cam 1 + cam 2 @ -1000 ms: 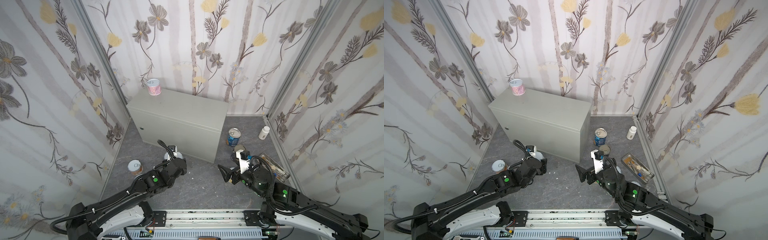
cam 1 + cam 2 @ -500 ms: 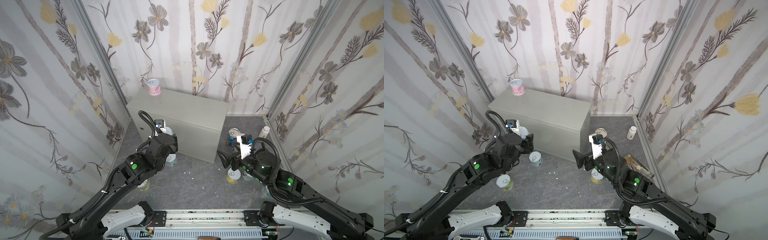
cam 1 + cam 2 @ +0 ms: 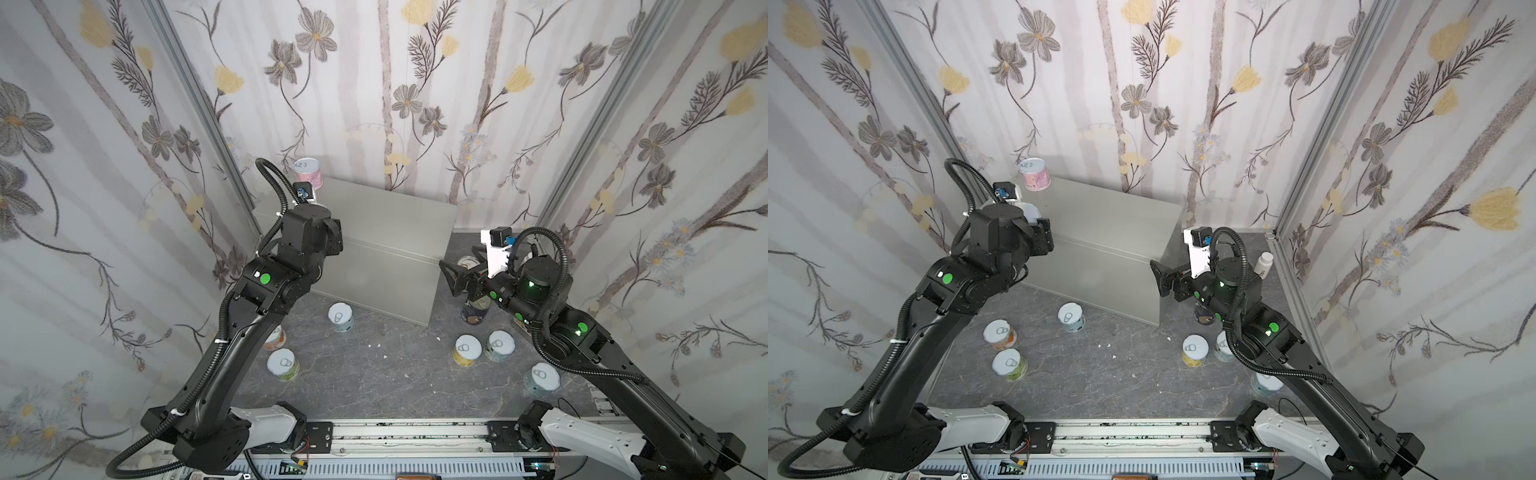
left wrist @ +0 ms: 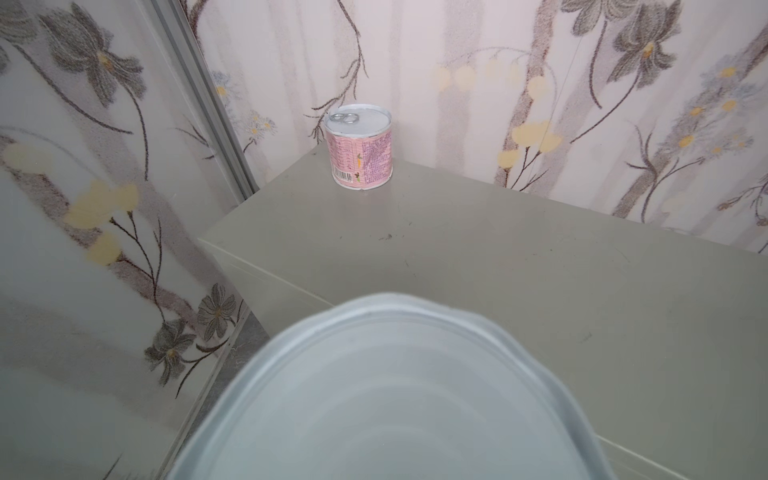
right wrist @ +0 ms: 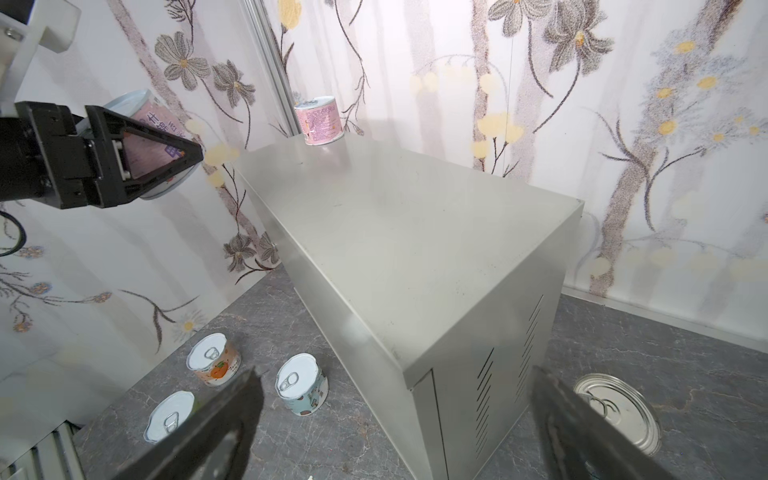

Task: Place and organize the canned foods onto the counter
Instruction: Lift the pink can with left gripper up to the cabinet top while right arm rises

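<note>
The bench [image 3: 386, 224] stands against the back wall. One pink can [image 3: 308, 172] sits upright in its far left corner, probably the start of a row. The left jaws are closed partway on a second pink can [image 5: 156, 120], raised near the bench's front left corner for setting down. The right jaws gape wide and empty above a navy can [image 3: 473, 311]. Six short cans [image 3: 283, 363] wait on the floor [image 3: 395, 374].
</note>
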Tool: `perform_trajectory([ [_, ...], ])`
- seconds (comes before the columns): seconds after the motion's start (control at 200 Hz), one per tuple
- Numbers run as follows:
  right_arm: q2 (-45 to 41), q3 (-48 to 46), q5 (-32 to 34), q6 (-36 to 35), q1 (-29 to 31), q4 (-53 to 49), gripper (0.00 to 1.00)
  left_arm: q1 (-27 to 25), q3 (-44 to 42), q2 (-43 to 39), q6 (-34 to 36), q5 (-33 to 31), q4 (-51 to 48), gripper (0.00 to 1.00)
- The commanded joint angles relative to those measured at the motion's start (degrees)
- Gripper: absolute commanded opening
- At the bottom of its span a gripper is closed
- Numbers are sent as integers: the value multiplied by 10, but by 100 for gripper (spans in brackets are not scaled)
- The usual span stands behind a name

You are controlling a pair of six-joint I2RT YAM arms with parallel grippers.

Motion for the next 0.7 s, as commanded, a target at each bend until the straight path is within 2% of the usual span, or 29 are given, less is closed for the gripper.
perform_trajectory([
  [0.0, 22, 19, -18, -17, -22, 14, 100, 32, 36, 40, 26, 32, 16, 70],
  [0.26, 74, 40, -45, -26, -70, 43, 100, 118, 129, 149, 39, 85, 18, 70],
  [0.5, 124, 67, -65, -34, -81, 56, 100, 161, 223, 238, 49, 100, 18, 70],
  [0.694, 149, 81, -71, -41, -89, 63, 100, 203, 253, 284, 44, 122, 18, 70],
])
